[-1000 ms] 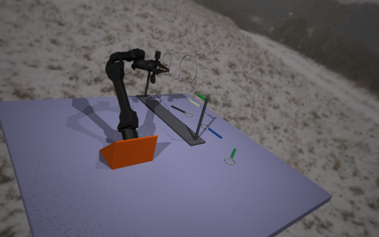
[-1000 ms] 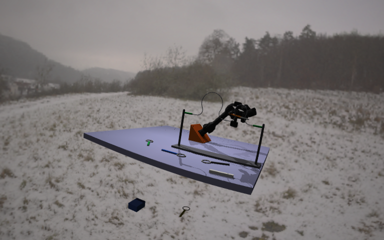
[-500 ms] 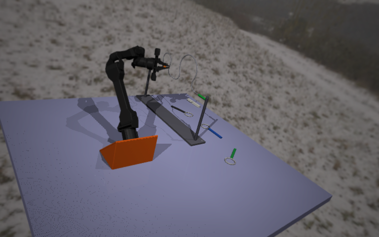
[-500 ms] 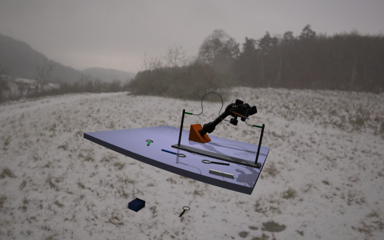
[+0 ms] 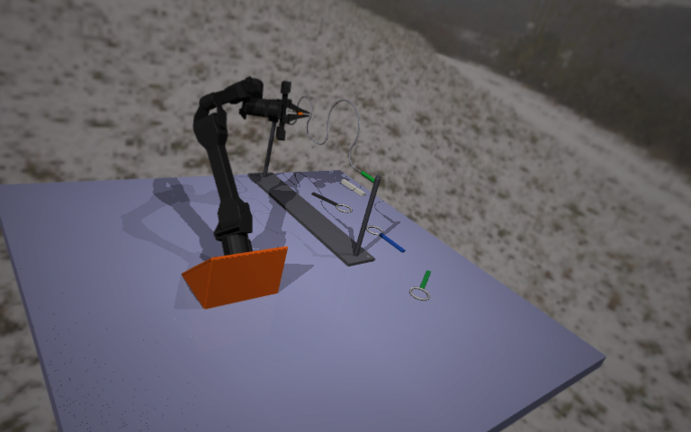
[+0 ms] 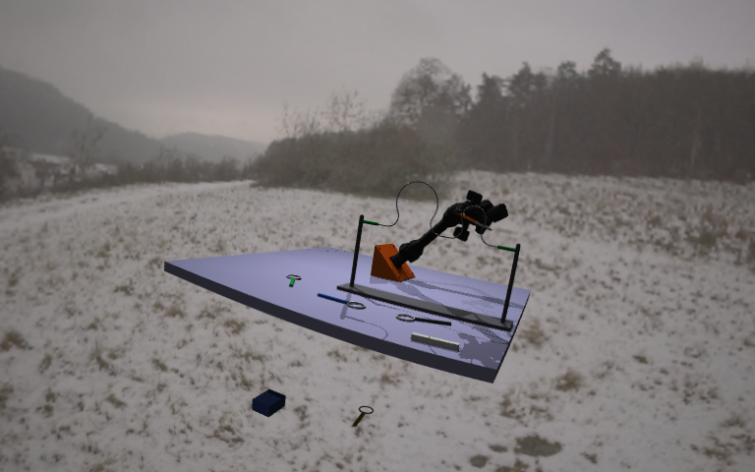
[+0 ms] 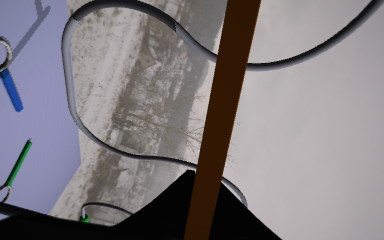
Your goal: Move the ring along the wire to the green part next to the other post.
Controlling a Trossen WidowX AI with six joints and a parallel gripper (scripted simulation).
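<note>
Snowy ground and a grey sky surround a lilac desk [image 5: 152, 366] that carries the whole setup. On it lies a long dark base strip [image 5: 305, 216] with a post at each end: the near post [image 5: 367, 213] and the far post [image 5: 269, 148], as the top view shows them. Between their tops runs a thin grey wire [image 5: 331, 114] bent in loops, with a green stretch [image 5: 367, 176] beside the near post. The black arm [image 5: 219, 152] rises from behind an orange wedge [image 5: 239, 274] and reaches out level, high above the far end of the strip. Its pincer [image 5: 300, 113] is closed almost fully on the orange handle [image 7: 225, 110], which crosses the wrist view as a long bar from bottom to top. The ring itself is hard to make out at this size; in the exterior view a faint loop [image 6: 475, 208] sits at the pincer, near the wire's grey part, and I cannot tell whether it touches. Spare rings lie flat on the desk: one with a green handle [image 5: 425, 279] well apart from the strip, one with a blue handle [image 5: 391, 242] just beside the near post, and one with a black handle [image 5: 324, 199]. A pale bar [image 5: 353, 186] lies near that last one.
</note>
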